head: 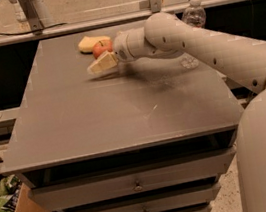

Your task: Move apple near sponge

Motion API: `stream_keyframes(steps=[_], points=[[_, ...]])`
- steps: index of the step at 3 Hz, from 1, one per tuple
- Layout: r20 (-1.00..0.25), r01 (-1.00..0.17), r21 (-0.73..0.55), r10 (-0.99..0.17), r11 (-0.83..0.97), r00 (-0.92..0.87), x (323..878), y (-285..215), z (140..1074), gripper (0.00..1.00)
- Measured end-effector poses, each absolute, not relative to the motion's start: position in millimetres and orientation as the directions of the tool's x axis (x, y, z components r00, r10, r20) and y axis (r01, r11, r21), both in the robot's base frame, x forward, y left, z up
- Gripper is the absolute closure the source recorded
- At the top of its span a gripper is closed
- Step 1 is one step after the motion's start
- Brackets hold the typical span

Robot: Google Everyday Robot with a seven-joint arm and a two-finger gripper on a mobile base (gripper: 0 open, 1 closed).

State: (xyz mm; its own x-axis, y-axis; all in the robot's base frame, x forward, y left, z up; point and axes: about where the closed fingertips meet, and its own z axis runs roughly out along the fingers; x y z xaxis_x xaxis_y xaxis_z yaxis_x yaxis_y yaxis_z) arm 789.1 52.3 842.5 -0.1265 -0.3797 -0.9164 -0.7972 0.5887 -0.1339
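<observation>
The pincer (100, 64), a pale cream, blocky wedge on the smooth white arm (204, 48), hangs low over the far part of the matte grey tabletop (114, 116). I cannot tell whether it is spread or pressed together. Right at it sits the round red-orange apple (103, 47) — right against the soft, round-edged, pale yellow sponge (90, 42).

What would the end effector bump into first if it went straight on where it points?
Probably the apple: it sits right at the end effector, though depth is unclear.
</observation>
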Motion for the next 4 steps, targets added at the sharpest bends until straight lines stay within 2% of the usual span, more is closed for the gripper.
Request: stream_keyframes(steps=[2, 4], points=[[-0.941, -0.79, -0.141, -0.328, 0.596, -0.08, 765, 39, 861, 0.0], [-0.957, -0.803, -0.136, -0.288, 0.58, -0.046, 715, 8, 866, 0.0]])
